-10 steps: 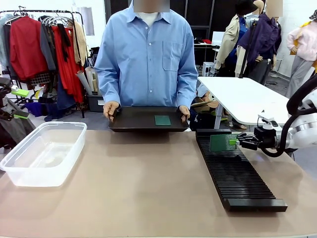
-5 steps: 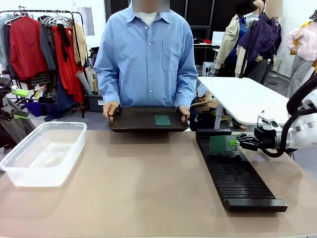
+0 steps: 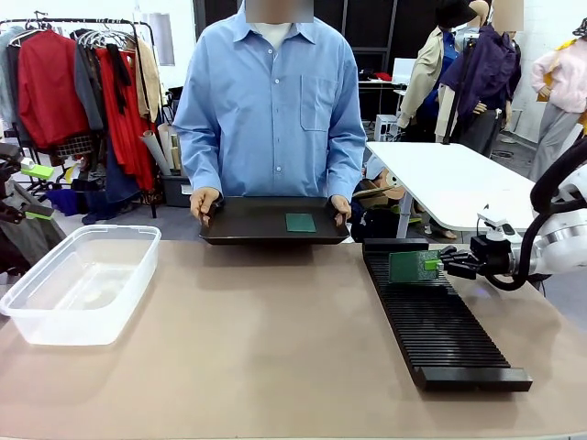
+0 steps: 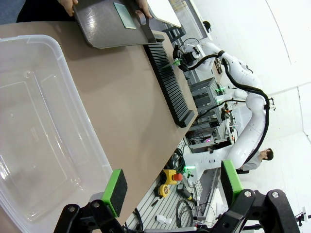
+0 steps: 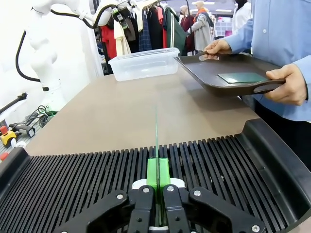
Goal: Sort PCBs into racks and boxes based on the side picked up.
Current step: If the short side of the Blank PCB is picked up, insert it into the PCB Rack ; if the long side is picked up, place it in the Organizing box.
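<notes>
My right gripper (image 3: 440,264) is shut on a green PCB (image 3: 410,266), holding it upright on edge over the far end of the long black slotted rack (image 3: 440,321). In the right wrist view the PCB (image 5: 156,136) is edge-on, standing between slots of the rack (image 5: 73,179) just ahead of my right gripper (image 5: 158,180). A second PCB (image 3: 300,222) lies flat on a black tray (image 3: 248,226) that a person holds at the far edge. The clear box (image 3: 78,284) sits at the left. My left gripper (image 4: 173,187) hangs open above the box (image 4: 34,136).
The person in a blue shirt grips the tray (image 5: 214,73) with both hands just left of the rack's far end. A bare stretch of brown table (image 3: 257,339) lies between box and rack. A clothes rail (image 3: 83,82) stands behind at left.
The board in my right gripper has sunk very slightly toward the rack. The left arm, the person and the tray have stayed still.
</notes>
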### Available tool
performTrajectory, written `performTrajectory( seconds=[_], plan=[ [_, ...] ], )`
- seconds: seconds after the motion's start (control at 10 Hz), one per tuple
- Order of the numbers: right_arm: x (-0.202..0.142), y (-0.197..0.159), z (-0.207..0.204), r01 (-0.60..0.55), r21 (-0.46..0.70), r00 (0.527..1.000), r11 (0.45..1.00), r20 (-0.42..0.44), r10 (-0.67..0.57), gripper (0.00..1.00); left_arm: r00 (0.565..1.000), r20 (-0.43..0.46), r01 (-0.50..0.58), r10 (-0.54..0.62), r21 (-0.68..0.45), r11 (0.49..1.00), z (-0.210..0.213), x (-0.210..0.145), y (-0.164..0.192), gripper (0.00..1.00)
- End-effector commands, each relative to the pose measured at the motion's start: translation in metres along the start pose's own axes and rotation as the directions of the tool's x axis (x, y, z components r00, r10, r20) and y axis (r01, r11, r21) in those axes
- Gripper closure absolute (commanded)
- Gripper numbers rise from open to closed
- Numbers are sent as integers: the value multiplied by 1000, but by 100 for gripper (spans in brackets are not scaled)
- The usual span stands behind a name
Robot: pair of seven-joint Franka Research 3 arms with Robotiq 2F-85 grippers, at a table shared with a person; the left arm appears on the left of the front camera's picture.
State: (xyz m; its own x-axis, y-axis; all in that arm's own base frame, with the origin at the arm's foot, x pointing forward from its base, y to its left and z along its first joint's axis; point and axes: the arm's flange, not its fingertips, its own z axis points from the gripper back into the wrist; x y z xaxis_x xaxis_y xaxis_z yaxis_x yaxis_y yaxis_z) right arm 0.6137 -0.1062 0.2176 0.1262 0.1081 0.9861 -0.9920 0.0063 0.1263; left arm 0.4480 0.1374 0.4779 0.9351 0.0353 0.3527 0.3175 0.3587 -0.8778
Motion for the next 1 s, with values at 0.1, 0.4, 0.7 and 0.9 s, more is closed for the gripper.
performTrajectory(
  seconds=[0.1, 0.4, 0.7, 0.9],
  plan=[
    [3, 4, -7, -36, -2, 999, 999, -37, 36, 100, 1000, -6, 3, -3, 2, 1000, 0, -1, -1, 0],
    [-2, 4, -8, -39, 13, 998, 999, -41, 40, 100, 1000, -6, 3, -3, 2, 1000, 0, -1, -1, 0],
    [-8, 5, -6, -42, 26, 998, 999, -50, 43, 100, 1000, -6, 3, -3, 2, 1000, 0, -1, -1, 0],
    [-10, 4, -5, -40, 31, 998, 999, -39, 41, 100, 1000, -6, 3, -3, 2, 1000, 0, -1, -1, 0]
  ],
)
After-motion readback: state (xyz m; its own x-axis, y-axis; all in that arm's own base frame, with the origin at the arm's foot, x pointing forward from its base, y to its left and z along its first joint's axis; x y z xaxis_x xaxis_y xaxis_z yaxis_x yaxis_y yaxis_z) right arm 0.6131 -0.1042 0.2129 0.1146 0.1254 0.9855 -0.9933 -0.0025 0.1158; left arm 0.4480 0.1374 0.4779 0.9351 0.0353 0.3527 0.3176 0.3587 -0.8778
